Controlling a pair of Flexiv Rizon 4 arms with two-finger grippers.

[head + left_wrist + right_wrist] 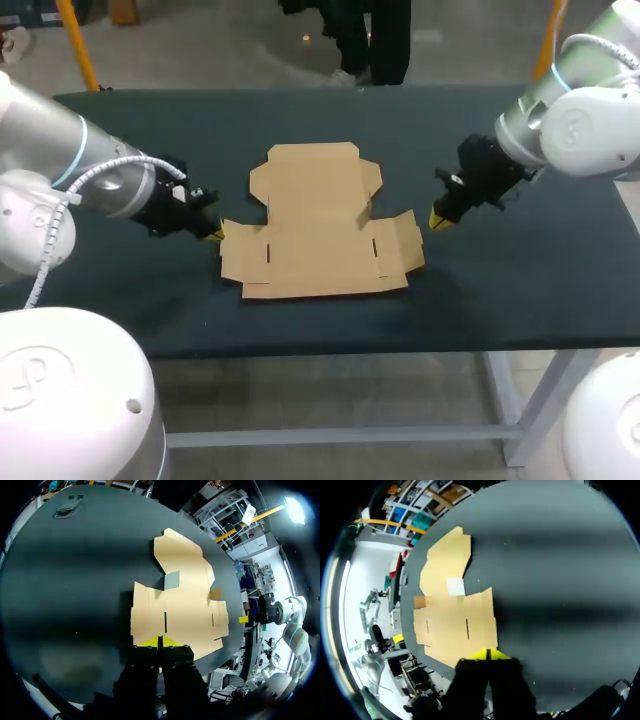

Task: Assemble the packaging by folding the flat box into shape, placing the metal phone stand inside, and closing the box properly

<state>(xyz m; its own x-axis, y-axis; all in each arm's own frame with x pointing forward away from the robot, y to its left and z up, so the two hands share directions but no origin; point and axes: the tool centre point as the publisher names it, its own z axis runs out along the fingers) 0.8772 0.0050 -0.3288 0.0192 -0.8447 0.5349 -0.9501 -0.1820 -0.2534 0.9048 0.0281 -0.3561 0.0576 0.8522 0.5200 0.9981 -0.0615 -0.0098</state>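
One flat brown die-cut cardboard box blank (318,225), slotted and flapped, lies on the dark matte surface (500,290). At its left edge is the left hand (212,232), beside its right flap the right hand (438,218); both are closed, yellow tips together, empty.

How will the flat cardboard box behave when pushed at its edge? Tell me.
The flat cardboard box is a thin sheet lying flat on the table, so probably light and apt to slide. Cut flaps and slots suggest it flexes at creases rather than staying stiff.
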